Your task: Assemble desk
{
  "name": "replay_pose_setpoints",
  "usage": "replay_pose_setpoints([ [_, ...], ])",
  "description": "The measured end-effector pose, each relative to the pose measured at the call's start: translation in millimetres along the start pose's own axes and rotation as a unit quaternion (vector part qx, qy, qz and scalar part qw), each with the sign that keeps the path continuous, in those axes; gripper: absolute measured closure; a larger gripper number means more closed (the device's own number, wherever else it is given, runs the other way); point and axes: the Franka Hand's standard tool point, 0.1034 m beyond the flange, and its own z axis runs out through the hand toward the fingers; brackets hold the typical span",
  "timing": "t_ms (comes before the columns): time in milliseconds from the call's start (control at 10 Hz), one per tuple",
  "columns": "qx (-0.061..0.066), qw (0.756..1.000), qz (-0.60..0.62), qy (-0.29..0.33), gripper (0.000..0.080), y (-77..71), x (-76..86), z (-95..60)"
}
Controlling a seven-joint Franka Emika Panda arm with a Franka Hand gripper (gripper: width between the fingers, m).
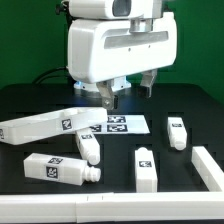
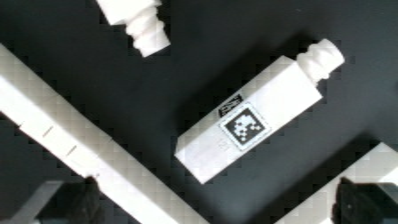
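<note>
While the hand (image 2: pixel 217 203) hangs spread, a leg (image 2: pixel 258 110) lies flat, askew beneath it

From where I stand I count four legs on the one bench (image 1: pixel 30 98): first leg (image 1: pixel 177 133), second leg (image 1: pixel 146 168), third leg (image 1: pixel 88 148), fourth leg (image 1: pixel 60 170). One tabletop (image 1: pixel 35 127). One marker board (image 1: pixel 122 125). Two plain white pieces besides: a long bar (image 1: pixel 110 210) and a short bar (image 1: pixel 210 168). One arm (image 1: pixel 110 45), carrying one end effector (image 1: pixel 128 92) with two fingers (image 1: pixel 107 96). The wrist view takes in only two legs, one whole, one by its threaded end.
</note>
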Motion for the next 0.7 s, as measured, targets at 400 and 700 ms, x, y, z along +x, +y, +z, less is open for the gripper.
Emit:
replay_pose_setpoints([
  [400,0.002,1.000,0.006,0.001,0.0150,0.5,-0.4,2.2],
  [700,0.011,0.991,0.128,0.029,0.0150,2.2,10.5,24.6],
])
